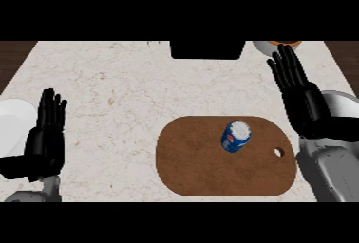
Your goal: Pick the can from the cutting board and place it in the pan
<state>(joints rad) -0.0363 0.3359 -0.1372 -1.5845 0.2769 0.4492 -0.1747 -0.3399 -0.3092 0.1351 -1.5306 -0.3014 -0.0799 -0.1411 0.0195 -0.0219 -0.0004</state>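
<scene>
standing upright mid cutting board (210,171): can (236,136); right hand (301,95), left hand (43,135) both flat-fingered, well clear.

The counter (126,85) is pale cream with faint brownish veining and speckles, like marble. At about five o'clock lies the cutting board (210,175), a warm reddish brown with a fine mottled grain. On it the can (235,136) is deep blue with a red-and-white mark on its side and a pale silvery-white top. Both hands are black: the left hand (45,137) at nine o'clock, the right hand (301,95) at two o'clock, each on a grey forearm. A white plate (13,124) shows at the nine o'clock edge. At twelve o'clock sits a black object (207,49); beside it, towards one o'clock, a white bowl (265,46) with orange-brown contents. Dark brown wood shows at both upper corners
</scene>
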